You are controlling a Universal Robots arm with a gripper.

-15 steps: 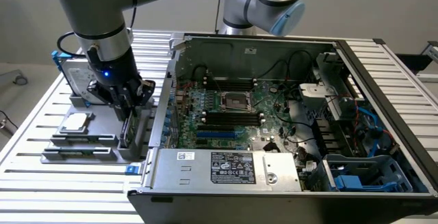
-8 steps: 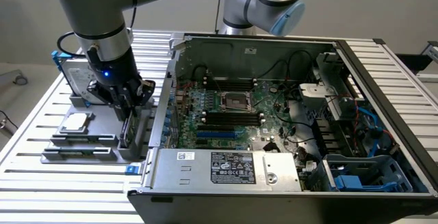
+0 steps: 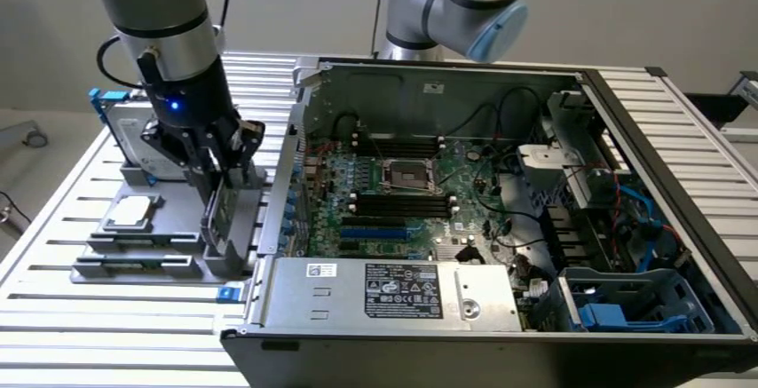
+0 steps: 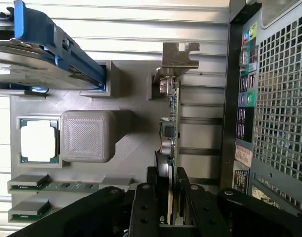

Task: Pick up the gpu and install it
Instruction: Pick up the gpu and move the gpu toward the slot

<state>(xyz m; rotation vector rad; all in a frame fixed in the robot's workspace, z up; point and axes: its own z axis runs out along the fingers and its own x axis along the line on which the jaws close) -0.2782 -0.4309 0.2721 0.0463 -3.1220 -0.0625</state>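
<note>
Jaws: narrowed onto the gpu; the two black fingers sit against its opposite faces, with the card's thin edge between them.
Gpu: stands on edge, gripped at one end. Its silver bracket is at the end away from the jaws. Whether the card has left its slot cannot be told.
Holder: gray moulded tray under the card, lying on the desk just beside the computer case, on the exterior view's left.
Hard drive: silver with a blue frame, propped at a tilt in the tray's far pocket, apart from the gpu.
Chip: small square silver part lying flat in its own recess, beside a raised gray block.
Memory sticks: two green strips in parallel grooves at the tray's near edge.
Computer case: open black chassis lying on its side, motherboard exposed.
Desk: slatted aluminium surface carrying tray and case.
Arm: gray tube descending upright above the tray.
</note>
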